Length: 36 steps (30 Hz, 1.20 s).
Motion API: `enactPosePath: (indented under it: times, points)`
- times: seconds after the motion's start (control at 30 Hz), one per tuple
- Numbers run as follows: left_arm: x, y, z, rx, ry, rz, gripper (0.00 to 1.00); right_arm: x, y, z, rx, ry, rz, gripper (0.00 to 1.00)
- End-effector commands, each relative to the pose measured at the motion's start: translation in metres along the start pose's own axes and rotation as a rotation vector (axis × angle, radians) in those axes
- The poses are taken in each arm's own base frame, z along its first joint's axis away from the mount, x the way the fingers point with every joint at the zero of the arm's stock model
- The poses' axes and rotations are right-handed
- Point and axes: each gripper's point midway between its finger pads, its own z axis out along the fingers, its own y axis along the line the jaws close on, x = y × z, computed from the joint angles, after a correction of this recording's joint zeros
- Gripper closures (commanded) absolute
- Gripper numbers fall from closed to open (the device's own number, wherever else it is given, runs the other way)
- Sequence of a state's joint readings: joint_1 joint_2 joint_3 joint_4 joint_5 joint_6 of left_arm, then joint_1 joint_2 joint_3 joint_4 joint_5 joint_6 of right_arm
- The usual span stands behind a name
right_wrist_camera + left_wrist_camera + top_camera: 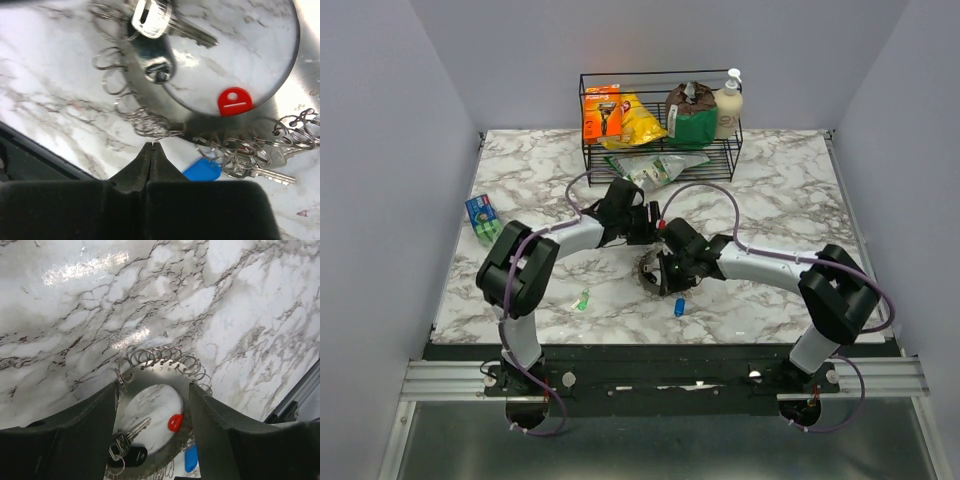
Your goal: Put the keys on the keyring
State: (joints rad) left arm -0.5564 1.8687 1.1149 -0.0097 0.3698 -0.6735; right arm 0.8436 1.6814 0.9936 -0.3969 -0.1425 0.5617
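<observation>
The keyring (649, 272) is a wide flat silver ring fringed with many small split rings, lying on the marble between both grippers. It also shows in the left wrist view (155, 365) and the right wrist view (280, 100). It bears a red tab (235, 101), and a silver key (165, 22) with a dark fob lies inside it. A blue-headed key (679, 307) lies just in front of it, next to several silver keys (252, 162). A green-headed key (582, 299) lies apart to the left. My left gripper (154, 386) is open and empty, its fingers straddling the ring's far side. My right gripper (151, 145) is shut and empty at the ring's near edge.
A black wire rack (660, 150) at the back holds an orange pack, a yellow bag, a green pouch and a white bottle. A clear packet (655, 166) lies in front of it. A blue and green box (481, 215) sits at the left edge.
</observation>
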Motion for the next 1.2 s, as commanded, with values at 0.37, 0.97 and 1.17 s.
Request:
enactPosePath:
  times: [0.37,0.97,1.17]
  points:
    - [0.003,0.022,-0.096,-0.085,-0.145,0.021,0.31,-0.068,0.026,-0.033,0.007,-0.25,-0.187,0.96]
    - [0.028,0.026,-0.12,-0.077,-0.173,0.01,0.3,-0.094,-0.027,0.02,0.307,-0.187,-0.195,0.98]
    - [0.03,0.029,-0.118,-0.085,-0.163,0.011,0.3,-0.088,-0.036,0.031,0.327,-0.151,-0.191,0.99]
